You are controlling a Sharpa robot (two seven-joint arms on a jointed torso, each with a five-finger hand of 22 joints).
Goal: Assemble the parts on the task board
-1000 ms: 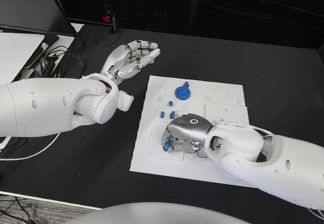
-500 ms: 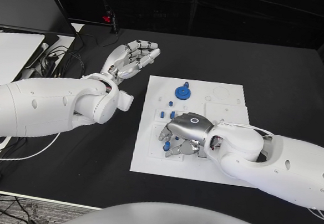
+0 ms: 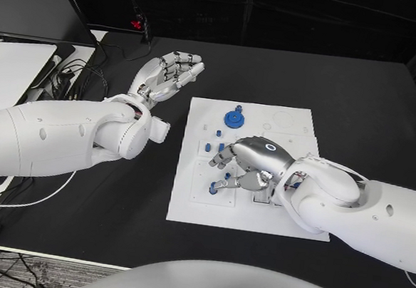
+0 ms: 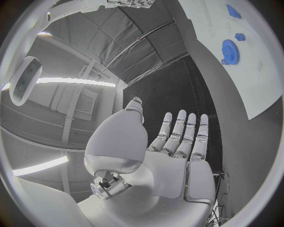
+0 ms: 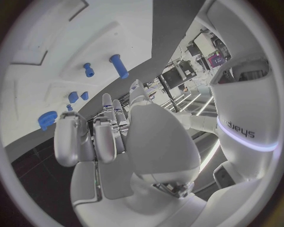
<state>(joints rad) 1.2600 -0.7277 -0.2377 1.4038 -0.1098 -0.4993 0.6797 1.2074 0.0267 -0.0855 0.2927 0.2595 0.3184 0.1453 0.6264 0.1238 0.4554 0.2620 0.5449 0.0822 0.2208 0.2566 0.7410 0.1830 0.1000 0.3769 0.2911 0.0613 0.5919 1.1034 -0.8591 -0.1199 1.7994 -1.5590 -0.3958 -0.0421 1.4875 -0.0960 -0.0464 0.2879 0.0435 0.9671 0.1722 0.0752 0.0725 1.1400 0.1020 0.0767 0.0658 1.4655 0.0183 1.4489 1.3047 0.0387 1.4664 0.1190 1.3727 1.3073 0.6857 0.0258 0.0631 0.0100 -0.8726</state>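
We see the board [image 3: 250,214] lying flat in the middle of the black desk [image 3: 369,100], with small blue parts spread over its near-left half. A blue gear [image 3: 234,119] sits near the board's far edge, with a smaller blue piece just behind it. Two short blue pegs [image 3: 215,147] lie side by side further in, beside a tiny blue stud [image 3: 217,131].

Our right hand [image 3: 247,165] hovers over the board's middle, palm down, fingers apart and bent loosely; it grasps nothing. Just under its fingertips lies another blue part [image 3: 221,184], close to the fingers, though we cannot tell whether they touch it. From the right wrist, a blue peg [image 5: 119,65] and a small stud [image 5: 89,70] lie on the white surface beyond the fingers.

Our left hand [image 3: 170,74] is off the board, above the bare desk beside the board's far-left corner. It is released, fingers straight and close together, holding nothing. From the left wrist, the gear [image 4: 228,49] shows on the board well apart from that hand [image 4: 177,156].
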